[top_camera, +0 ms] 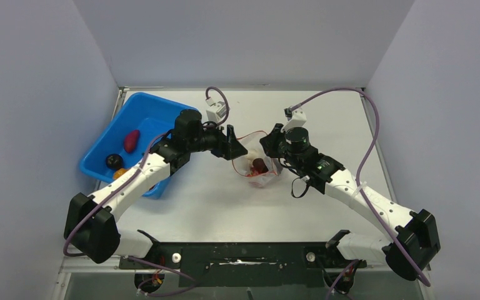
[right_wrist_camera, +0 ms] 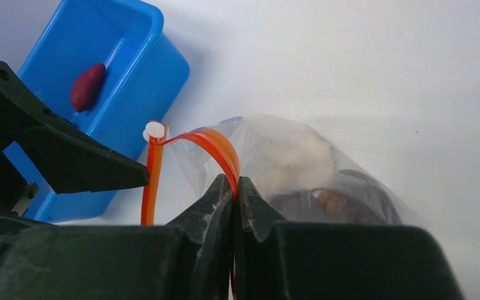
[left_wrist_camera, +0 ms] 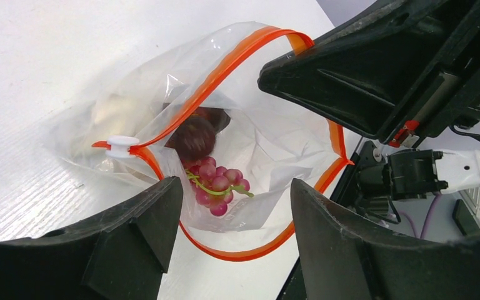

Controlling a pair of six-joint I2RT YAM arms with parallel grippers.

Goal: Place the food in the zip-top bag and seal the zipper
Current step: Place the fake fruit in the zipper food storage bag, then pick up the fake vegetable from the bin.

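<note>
A: Well, whereabouts of the zip-top bag (top_camera: 257, 169)?
B: Mid-table, between the two grippers, held up by its rim with its mouth gaping. Zipper (left_wrist_camera: 225, 65) unsealed, white slider (left_wrist_camera: 122, 145) parked at one end. Already inside: pink grapes (left_wrist_camera: 219, 184), a dark round piece (left_wrist_camera: 192, 139), something pale deeper in.
A: And the step in hand?
B: Loading, by the look of it, not sealing. More food waiting in the blue bin (top_camera: 139, 109) — a reddish piece (top_camera: 131, 140), a dark one (top_camera: 114, 161), an orange one (top_camera: 119, 172). Next, probably: over to the bin for another, then down through that mouth without snagging the rim.
A: Grippers?
B: Right gripper (right_wrist_camera: 234, 187) pinched tight on the bag's red rim, holding the mouth up and open, arm reaching in from the right. Left gripper (left_wrist_camera: 231, 194) poised right over the opening — fingers spread, nothing between them, forearm stretched across from the bin side
</note>
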